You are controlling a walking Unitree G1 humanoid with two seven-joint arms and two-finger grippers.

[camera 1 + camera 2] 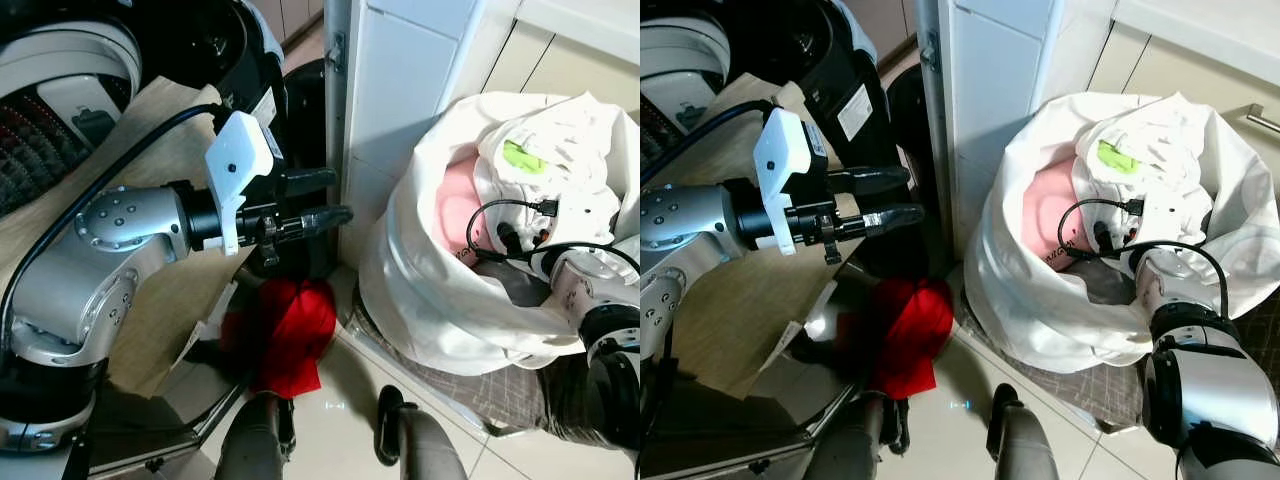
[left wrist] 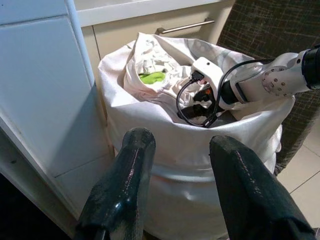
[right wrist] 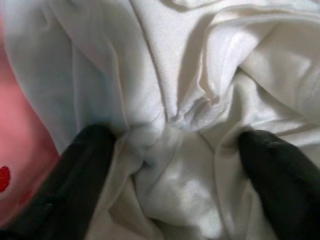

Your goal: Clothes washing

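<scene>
With right gripper point(image 3: 170, 150) spread inside the bag point(image 1: 430, 290) over white cloth point(image 3: 200, 90), close deep on one fold; left gripper point(image 2: 180, 165) waits apart.

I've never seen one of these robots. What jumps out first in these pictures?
A big white laundry bag stuffed with white and pink clothes stands on the floor by a white cabinet, with the right gripper reaching into it, fingers open over white cloth. A bright red garment lies below the open left gripper.
</scene>
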